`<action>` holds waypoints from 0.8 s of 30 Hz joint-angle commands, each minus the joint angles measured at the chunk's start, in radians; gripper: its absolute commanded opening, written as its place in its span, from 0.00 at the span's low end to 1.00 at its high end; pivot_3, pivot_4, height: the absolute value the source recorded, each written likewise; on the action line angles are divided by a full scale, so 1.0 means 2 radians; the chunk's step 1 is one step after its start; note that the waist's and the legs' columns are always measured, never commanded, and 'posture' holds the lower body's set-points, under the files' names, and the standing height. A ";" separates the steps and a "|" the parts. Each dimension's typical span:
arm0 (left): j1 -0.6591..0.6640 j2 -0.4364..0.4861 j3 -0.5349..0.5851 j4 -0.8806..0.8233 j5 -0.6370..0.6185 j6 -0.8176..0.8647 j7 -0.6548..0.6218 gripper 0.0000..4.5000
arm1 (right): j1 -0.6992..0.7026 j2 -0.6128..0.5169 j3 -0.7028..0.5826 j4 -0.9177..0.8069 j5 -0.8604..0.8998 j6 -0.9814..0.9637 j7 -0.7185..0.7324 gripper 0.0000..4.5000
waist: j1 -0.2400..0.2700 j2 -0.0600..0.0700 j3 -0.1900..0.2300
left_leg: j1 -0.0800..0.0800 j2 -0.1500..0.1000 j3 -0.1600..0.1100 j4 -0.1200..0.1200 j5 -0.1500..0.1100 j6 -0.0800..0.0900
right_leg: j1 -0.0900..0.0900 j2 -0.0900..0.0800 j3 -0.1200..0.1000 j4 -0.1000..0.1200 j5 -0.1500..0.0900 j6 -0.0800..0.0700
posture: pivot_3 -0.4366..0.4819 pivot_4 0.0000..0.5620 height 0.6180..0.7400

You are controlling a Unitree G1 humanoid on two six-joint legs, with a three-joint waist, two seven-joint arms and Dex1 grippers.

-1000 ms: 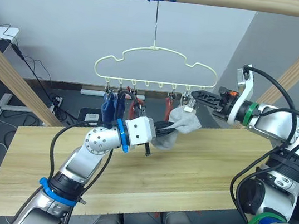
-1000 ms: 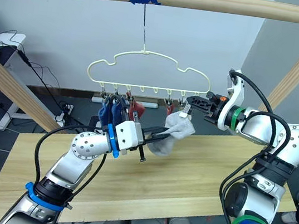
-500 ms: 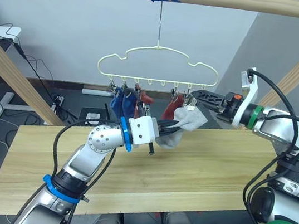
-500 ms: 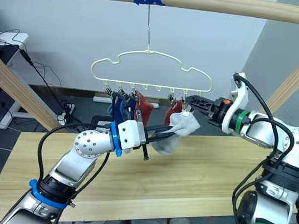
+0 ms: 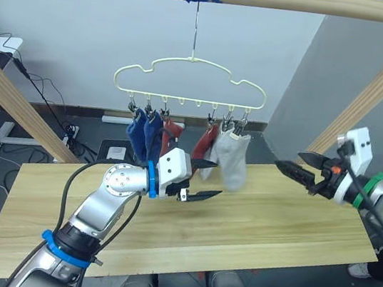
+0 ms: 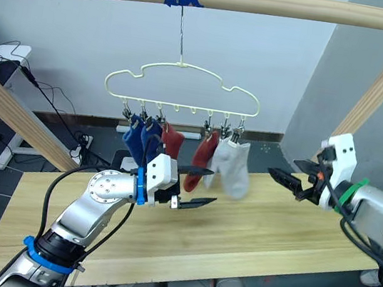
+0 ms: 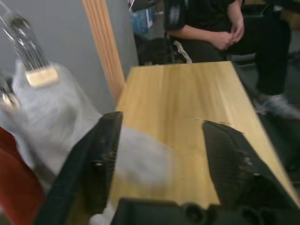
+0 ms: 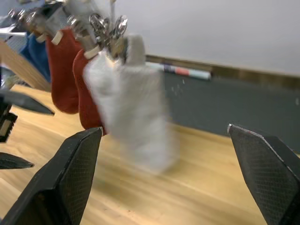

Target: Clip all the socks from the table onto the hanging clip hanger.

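Under the hanger (image 5: 189, 84), both end effectors, left (image 5: 202, 180) and right (image 5: 295, 166), are held apart and empty; the grey sock (image 5: 233, 160) could be knocked loose if brushed.

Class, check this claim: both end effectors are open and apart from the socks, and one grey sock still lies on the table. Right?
Not quite. The table holds no sock; the left eye view shows the grey socks clipped on the clip hanger. The left end effector and right end effector are indeed open.
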 commanded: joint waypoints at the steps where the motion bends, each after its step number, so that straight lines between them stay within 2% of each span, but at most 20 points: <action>1: 0.015 0.020 0.032 -0.035 -0.028 0.026 -0.005 0.96 | 0.015 -0.001 0.014 -0.018 -0.067 -0.081 0.060 1.00 | 0.000 0.000 0.000 | 0.000 0.000 0.000 0.000 0.000 0.000 | 0.000 0.000 0.000 0.000 0.000 0.000 | 0.30 0.29 1.00; 2: 0.032 0.030 0.052 -0.043 -0.045 0.049 -0.002 1.00 | 0.025 0.000 0.024 -0.019 -0.092 -0.109 0.076 1.00 | 0.000 0.000 0.000 | 0.000 0.000 0.000 0.000 0.000 0.000 | 0.000 0.000 0.000 0.000 0.000 0.000 | 0.32 0.29 1.00; 5: 0.104 0.072 0.138 -0.049 -0.089 0.109 0.008 1.00 | 0.050 0.008 0.070 -0.004 -0.178 -0.198 0.112 1.00 | -0.002 -0.001 0.000 | 0.001 0.000 0.000 0.000 0.000 0.000 | 0.001 0.000 0.000 0.000 0.000 0.000 | 0.34 0.29 1.00; 7: 0.148 0.084 0.186 -0.048 -0.101 0.126 0.024 1.00 | 0.059 0.020 0.084 0.013 -0.201 -0.220 0.124 1.00 | -0.003 -0.001 0.000 | 0.001 0.001 0.000 -0.001 0.000 0.000 | 0.000 0.000 0.000 0.000 0.000 0.000 | 0.36 0.30 1.00; 9: 0.178 0.083 0.215 -0.045 -0.102 0.126 0.041 1.00 | 0.064 0.033 0.089 0.026 -0.214 -0.232 0.132 1.00 | 0.005 -0.001 0.000 | 0.001 0.001 0.000 -0.001 0.000 0.000 | 0.000 0.000 0.000 0.000 0.000 -0.001 | 0.39 0.30 1.00; 12: 0.220 0.053 0.264 -0.049 -0.117 0.139 0.089 1.00 | 0.060 0.069 0.107 0.072 -0.259 -0.267 0.120 1.00 | 0.018 -0.003 -0.002 | 0.001 0.000 0.000 0.000 0.000 0.000 | 0.001 0.000 0.000 0.000 0.000 -0.001 | 0.43 0.29 1.00; 15: 0.244 0.032 0.281 -0.062 -0.115 0.169 0.136 1.00 | 0.063 0.092 0.112 0.100 -0.288 -0.298 0.123 1.00 | 0.031 -0.004 -0.003 | 0.001 0.000 0.000 0.001 0.000 0.000 | 0.001 0.000 0.000 0.000 0.000 -0.001 | 0.48 0.29 1.00; 18: 0.272 0.033 0.275 -0.073 -0.065 0.141 0.166 1.00 | 0.067 0.095 0.106 0.118 -0.306 -0.310 0.128 1.00 | 0.046 -0.005 -0.003 | 0.001 0.000 0.000 0.001 0.000 0.000 | 0.001 0.000 0.000 0.000 0.000 -0.002 | 0.50 0.29 1.00; 24: 0.273 0.032 0.263 -0.076 -0.054 0.141 0.174 1.00 | 0.069 0.094 0.096 0.086 -0.299 -0.279 0.131 1.00 | 0.061 -0.005 -0.003 | 0.001 0.000 0.000 0.001 0.000 0.000 | 0.001 0.000 0.000 0.000 -0.001 -0.003 | 0.51 0.28 1.00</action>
